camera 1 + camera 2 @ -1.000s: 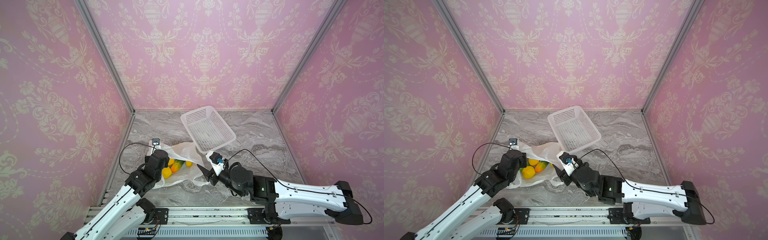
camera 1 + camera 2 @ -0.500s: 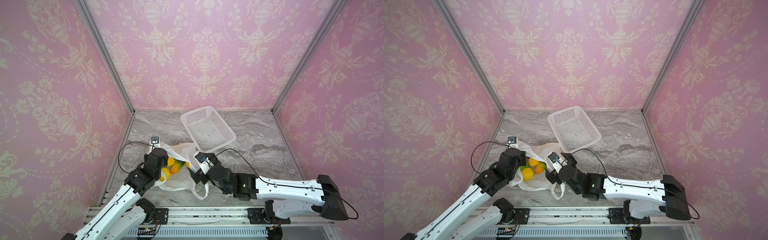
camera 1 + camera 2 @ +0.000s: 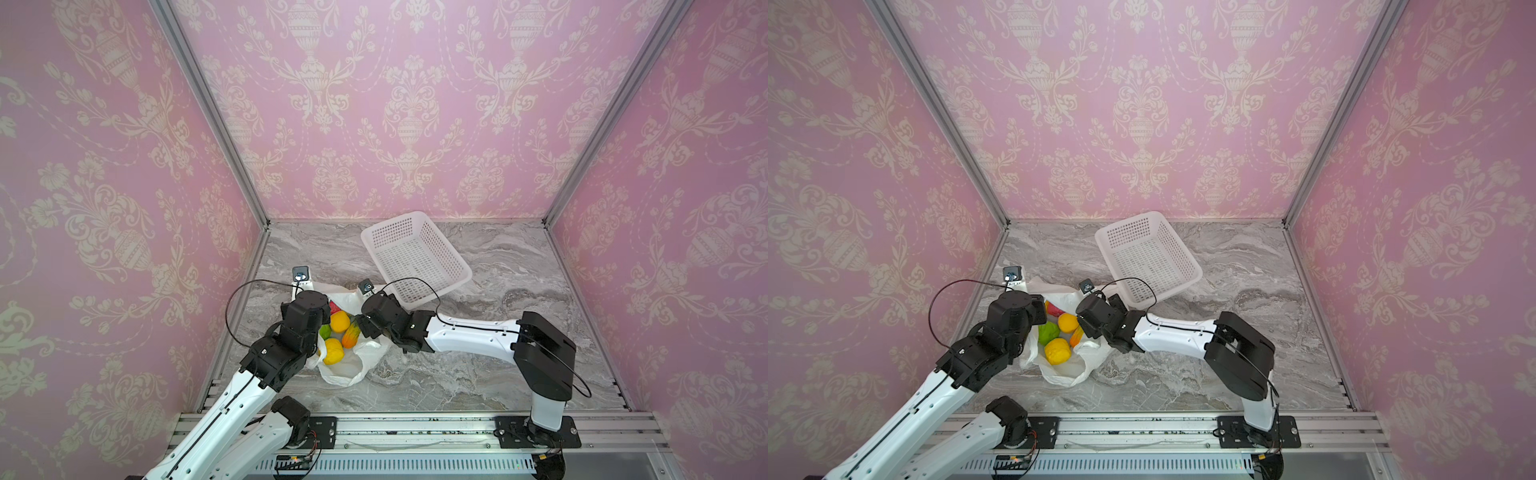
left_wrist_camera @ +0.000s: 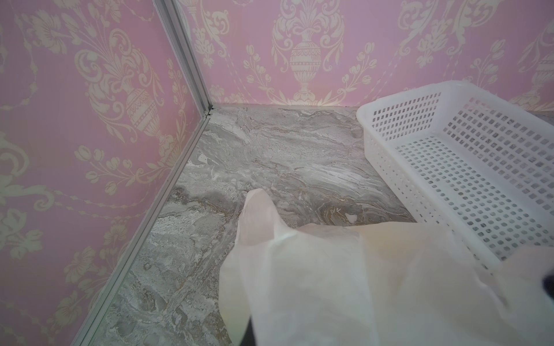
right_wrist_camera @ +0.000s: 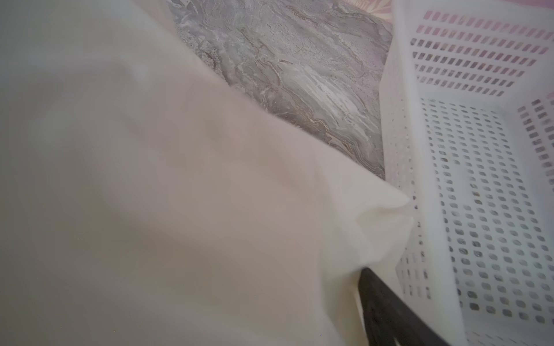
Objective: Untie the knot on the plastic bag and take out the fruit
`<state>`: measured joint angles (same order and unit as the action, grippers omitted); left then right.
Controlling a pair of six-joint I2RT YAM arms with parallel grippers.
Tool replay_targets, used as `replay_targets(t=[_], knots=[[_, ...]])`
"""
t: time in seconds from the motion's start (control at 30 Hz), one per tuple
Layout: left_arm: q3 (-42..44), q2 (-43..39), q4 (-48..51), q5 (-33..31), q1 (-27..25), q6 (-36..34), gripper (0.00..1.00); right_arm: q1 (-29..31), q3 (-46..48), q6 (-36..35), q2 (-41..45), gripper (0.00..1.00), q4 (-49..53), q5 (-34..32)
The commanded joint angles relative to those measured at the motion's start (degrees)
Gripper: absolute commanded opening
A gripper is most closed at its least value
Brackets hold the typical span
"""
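Obs: plastic bag [image 3: 353,370] lies open at lower centre-left, fruit [image 3: 333,351] exposed inside. The left gripper [image 3: 315,320] is pressed together, apparently on the bag rim. The right gripper [image 3: 362,320] is at least partly open; can't tell how wide its spread is. Hold the rim taut and grasp one fruit clear of the film.

In both top views the thin, crinkly white plastic bag [image 3: 347,372] [image 3: 1065,374] lies on the grey marble tabletop [image 3: 478,374] at lower centre-left of the frame. The fist-sized toy fruit pieces [image 3: 333,350] sit inside it, clustered toward its left half. The rigid white perforated plastic basket [image 3: 392,232] stands behind and to the right, seemingly touching the bag's far corner. The left arm [image 3: 305,316] flanks the bag's left side and the right arm [image 3: 388,316] its right.
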<state>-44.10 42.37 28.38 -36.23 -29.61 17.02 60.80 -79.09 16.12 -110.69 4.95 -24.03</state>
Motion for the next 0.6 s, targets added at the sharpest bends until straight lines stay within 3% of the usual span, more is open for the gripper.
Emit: replay_targets(t=[0.0,0.2,0.4,0.57], knots=[[-0.86,-1.87,-0.01,-4.15,1.24,-1.35,0.0,-1.94,-9.33,0.3,-5.2,0.73,2.75,0.14],[-1.44,-5.08,-0.77,-4.83,3.27,-2.26,0.0,-5.62,-23.95,-0.64,-13.65,0.45,4.96,2.07],[-6.27,-0.11,-1.07,-2.54,4.91,-3.03,0.0,-8.31,-38.48,-2.03,-18.15,0.37,11.35,3.1],[-10.97,2.49,-2.05,-1.97,5.09,-4.65,0.0,-9.03,-41.17,-3.71,-16.86,0.31,11.98,3.3]])
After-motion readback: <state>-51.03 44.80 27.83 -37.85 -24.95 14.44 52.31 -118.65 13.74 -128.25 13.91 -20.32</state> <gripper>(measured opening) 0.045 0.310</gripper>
